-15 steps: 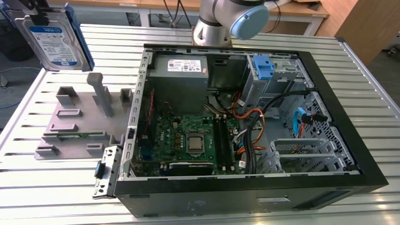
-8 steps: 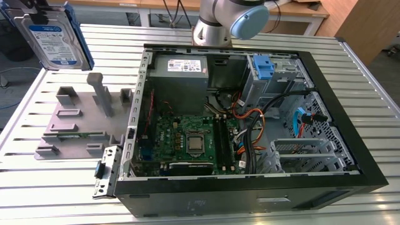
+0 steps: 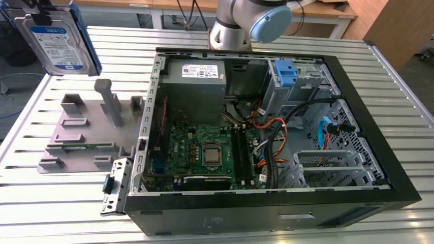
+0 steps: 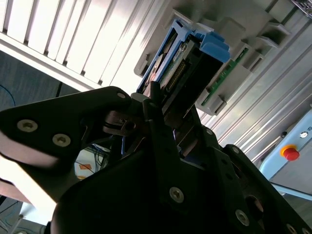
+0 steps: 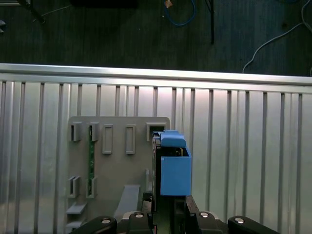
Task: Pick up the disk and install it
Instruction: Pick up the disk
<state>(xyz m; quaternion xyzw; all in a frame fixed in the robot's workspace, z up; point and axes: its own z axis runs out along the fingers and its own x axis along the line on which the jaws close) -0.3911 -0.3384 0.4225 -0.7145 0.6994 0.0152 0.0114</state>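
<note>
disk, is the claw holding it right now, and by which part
Yes. The claw is shut on the disk, gripping the end nearest the wrist. The far end hangs free above the grey fixture.

Upper end of the disk (image 3: 58, 43) past the exterior view's top edge

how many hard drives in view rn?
1: the disk, held by the gripper above the grey fixture at the exterior view's left. More may hide in the case.
</note>
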